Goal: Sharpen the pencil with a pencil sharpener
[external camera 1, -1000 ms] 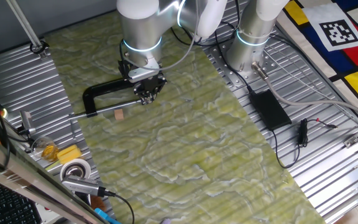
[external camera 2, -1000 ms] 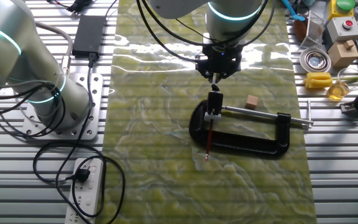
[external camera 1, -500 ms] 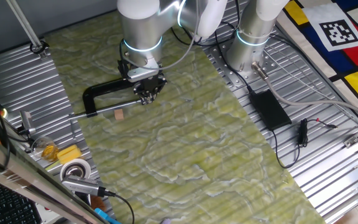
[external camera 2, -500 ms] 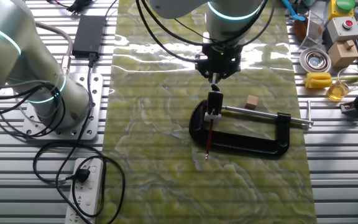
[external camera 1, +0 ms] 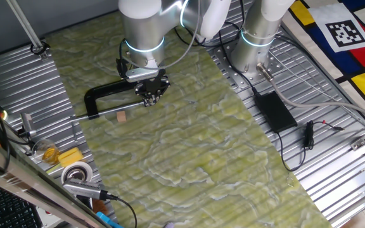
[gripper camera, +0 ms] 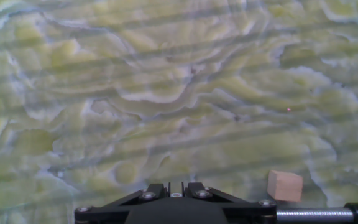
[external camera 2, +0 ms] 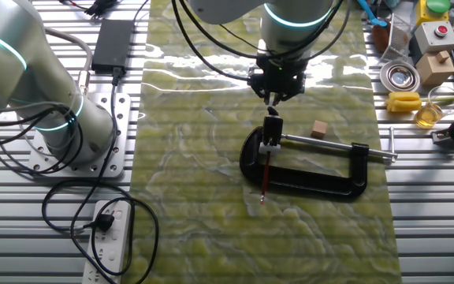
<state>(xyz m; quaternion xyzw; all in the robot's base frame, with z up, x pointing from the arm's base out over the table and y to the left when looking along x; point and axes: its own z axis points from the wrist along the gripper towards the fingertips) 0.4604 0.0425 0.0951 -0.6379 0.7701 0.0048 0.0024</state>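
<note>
Above the clamp [external camera 2: 306,169] hangs the gripper [external camera 2: 273,95] — grip unclear; pencil [external camera 2: 265,177] seemingly held in the clamp.

Wooden cube [external camera 2: 319,129] beside black C-clamp [external camera 2: 306,181] on mat [external camera 2: 203,158].

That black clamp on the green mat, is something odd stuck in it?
Yes. The black clamp lies flat on the mat, and a thin pencil pokes out from its screw end across the frame. A small wooden block sits loose beside it. Nothing looks spilled or broken.
</note>
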